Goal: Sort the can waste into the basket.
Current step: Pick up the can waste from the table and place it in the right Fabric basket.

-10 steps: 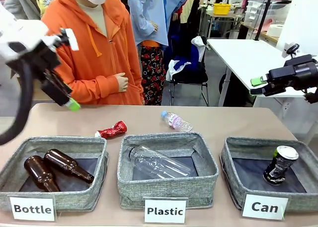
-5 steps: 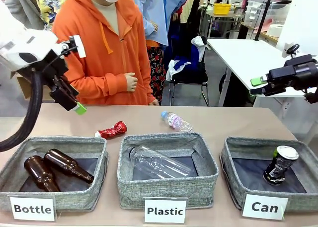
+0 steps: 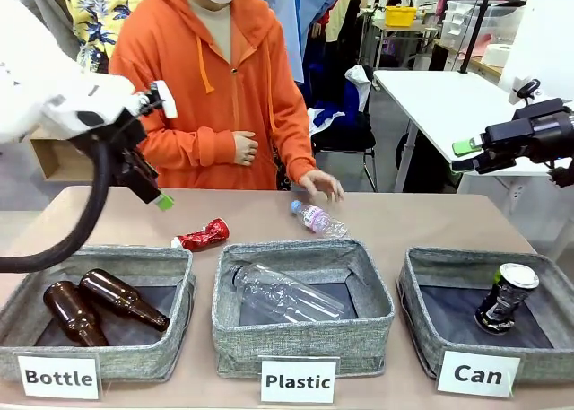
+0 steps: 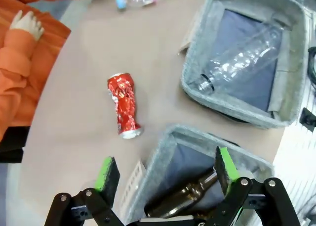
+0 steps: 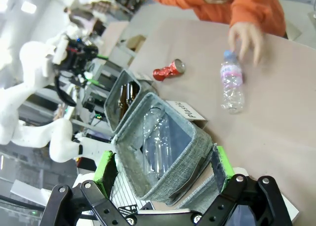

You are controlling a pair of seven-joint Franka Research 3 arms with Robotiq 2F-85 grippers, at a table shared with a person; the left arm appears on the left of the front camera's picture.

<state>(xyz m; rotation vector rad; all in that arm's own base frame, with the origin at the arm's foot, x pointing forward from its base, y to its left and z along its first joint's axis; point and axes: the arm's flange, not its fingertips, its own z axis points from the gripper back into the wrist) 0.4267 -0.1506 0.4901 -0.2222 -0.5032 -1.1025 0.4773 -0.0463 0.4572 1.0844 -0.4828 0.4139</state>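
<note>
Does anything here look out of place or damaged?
The crushed, twisted red can lies loose on the table, outside the Can basket. A small plastic bottle also lies loose there.

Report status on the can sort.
Left gripper open, hovering short of crushed red can on table. Right gripper open, raised. Dark can in Can basket. Person's hand by loose plastic bottle.

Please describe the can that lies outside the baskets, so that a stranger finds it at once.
Find the grey woven-fabric basket carded "Bottle". Behind its far right corner, on the tan table, lies the crushed, shiny red can. Unlike the clear plastic bottle nearby, it is red and twisted.
</note>
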